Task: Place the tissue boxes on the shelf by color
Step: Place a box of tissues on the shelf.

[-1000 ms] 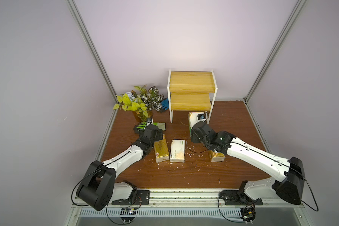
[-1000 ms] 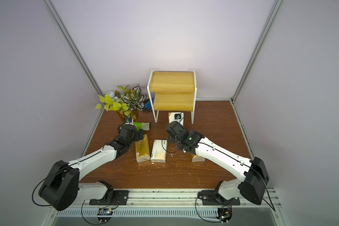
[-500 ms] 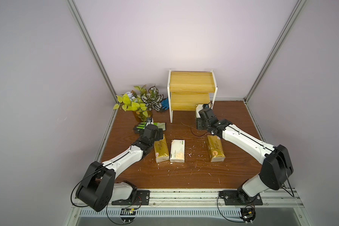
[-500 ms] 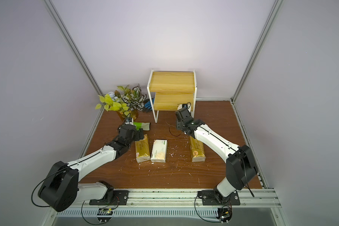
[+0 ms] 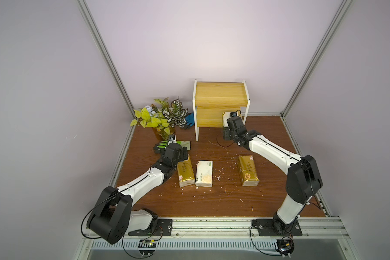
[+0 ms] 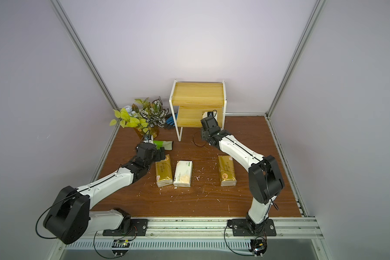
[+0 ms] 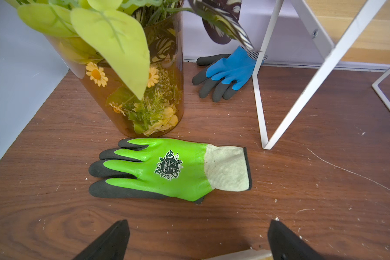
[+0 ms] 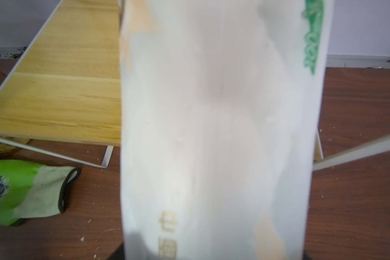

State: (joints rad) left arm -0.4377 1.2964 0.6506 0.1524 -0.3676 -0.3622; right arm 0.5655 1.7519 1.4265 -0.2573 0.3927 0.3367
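Tissue boxes: three lie flat on the tabletop [image 5: 212, 202]; one is held at the shelf [image 5: 220, 99].
Held white pack [image 8: 212, 112]: at the right end of the shelf's lower board. Both top views show only a pale corner past the wrist, so I cannot tell whether it rests on the board.
Right gripper [image 5: 229, 119]: jaws clenched on that pack. Only dark slivers of them show at the wrist view's edge, and the pack there is blurred.
Left gold pack [image 5: 185, 172]: near, left of centre, touching the tabletop white pack [image 5: 204, 173]. Its far corner is hidden under the left wrist.
Right gold pack [image 5: 247, 171]: alone, well apart to the right.
Left gripper [image 7: 198, 244]: jaws released wide, gripping nothing, just near of the green glove [image 7: 167, 168]. The frame cuts off their bases.
Far left: plant vase [image 7: 135, 90] and blue glove [image 7: 230, 69], the glove partly behind a shelf leg.
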